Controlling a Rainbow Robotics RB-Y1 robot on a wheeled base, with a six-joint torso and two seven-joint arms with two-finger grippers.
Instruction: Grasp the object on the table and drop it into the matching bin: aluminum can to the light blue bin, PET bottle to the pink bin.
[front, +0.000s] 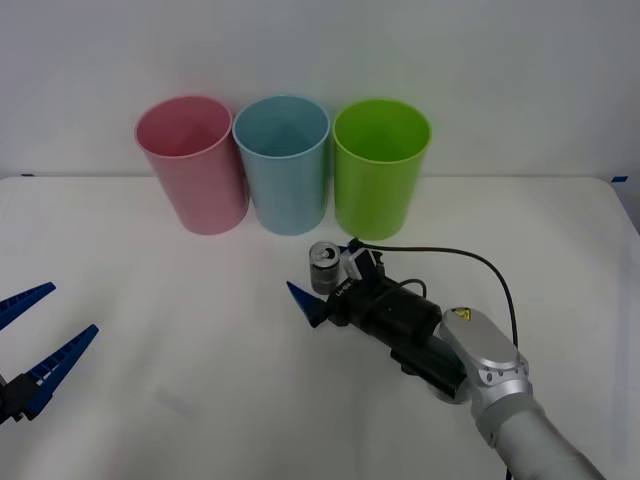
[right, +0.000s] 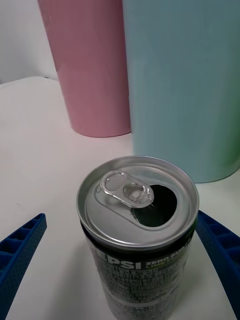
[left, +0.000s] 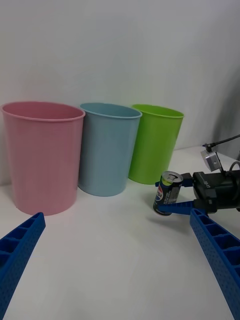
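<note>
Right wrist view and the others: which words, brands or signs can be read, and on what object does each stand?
"EPSI", first letter hidden: on the dark side of the small silver-grey metal drinks can.
"ZERO": on the can beside it; the fine print is too small to read.
Round red, white and blue logo: on the can in the left wrist view.
Yellow warning triangle: on the silver right arm joint, no words.

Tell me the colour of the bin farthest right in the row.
Lime green bin; front view shows it best.
</note>
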